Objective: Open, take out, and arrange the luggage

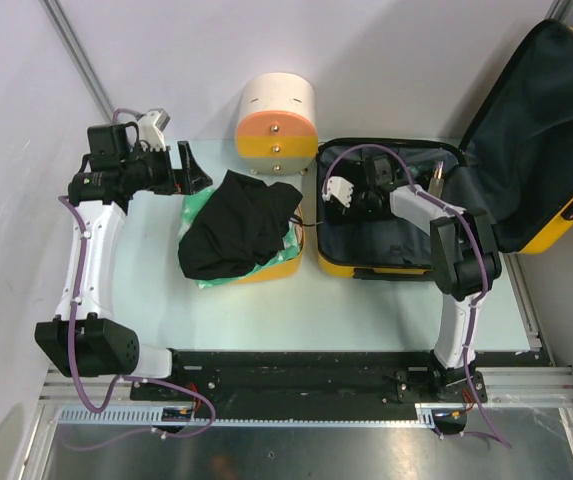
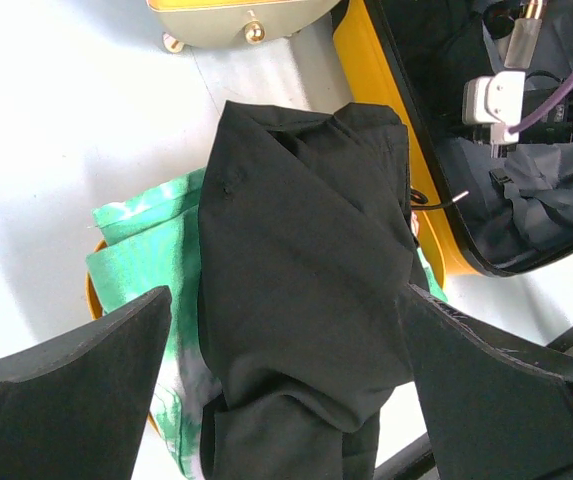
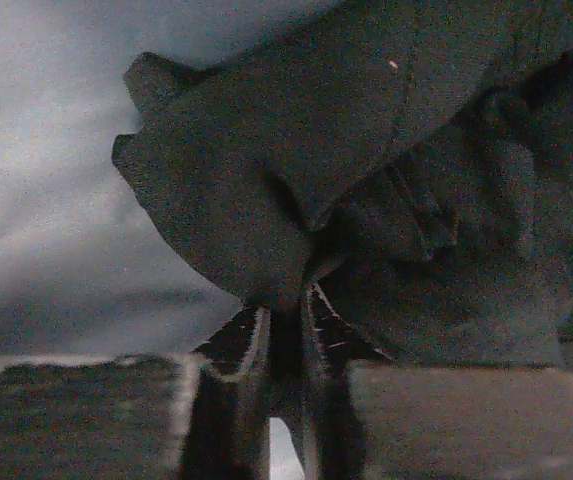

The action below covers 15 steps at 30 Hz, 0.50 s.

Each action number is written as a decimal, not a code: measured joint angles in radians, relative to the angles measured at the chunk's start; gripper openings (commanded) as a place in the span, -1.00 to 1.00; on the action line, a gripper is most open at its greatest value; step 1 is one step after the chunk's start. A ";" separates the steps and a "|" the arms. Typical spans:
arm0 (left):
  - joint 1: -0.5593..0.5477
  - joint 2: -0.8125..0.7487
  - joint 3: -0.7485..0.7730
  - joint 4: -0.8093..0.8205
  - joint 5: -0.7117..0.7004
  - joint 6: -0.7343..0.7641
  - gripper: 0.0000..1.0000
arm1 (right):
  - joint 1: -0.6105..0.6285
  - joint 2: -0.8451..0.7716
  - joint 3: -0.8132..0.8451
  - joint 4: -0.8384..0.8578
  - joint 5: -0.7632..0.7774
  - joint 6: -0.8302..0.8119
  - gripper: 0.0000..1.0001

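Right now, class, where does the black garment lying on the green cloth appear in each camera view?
Top external: the black garment lies left of centre, beside the luggage.
Left wrist: centre of the picture, luggage rim at upper right.
Right wrist: not in it; only dark fabric close up.
Shared landmark: the luggage's yellow rim, in the top and left wrist views.

The glossy yellow luggage lies open at right, its dark-lined lid raised.
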<state>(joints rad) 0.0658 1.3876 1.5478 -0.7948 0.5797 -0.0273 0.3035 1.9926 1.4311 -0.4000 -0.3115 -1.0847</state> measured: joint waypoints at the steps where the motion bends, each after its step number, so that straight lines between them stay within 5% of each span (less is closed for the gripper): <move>1: 0.000 0.000 0.000 0.000 0.000 0.000 0.95 | 0.002 0.000 0.000 0.006 0.006 0.011 -1.00; 7: 0.000 0.000 0.000 0.000 0.000 0.000 0.96 | -0.005 -0.003 0.027 -0.029 -0.008 0.095 -1.00; 15: 0.000 0.000 -0.001 0.000 0.000 0.000 0.95 | -0.169 -0.006 0.344 -0.319 -0.291 0.423 -1.00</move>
<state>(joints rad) 0.0658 1.3880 1.5471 -0.7948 0.5797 -0.0269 0.1345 1.9869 1.7748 -0.7185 -0.6022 -0.6613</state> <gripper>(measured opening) 0.979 0.047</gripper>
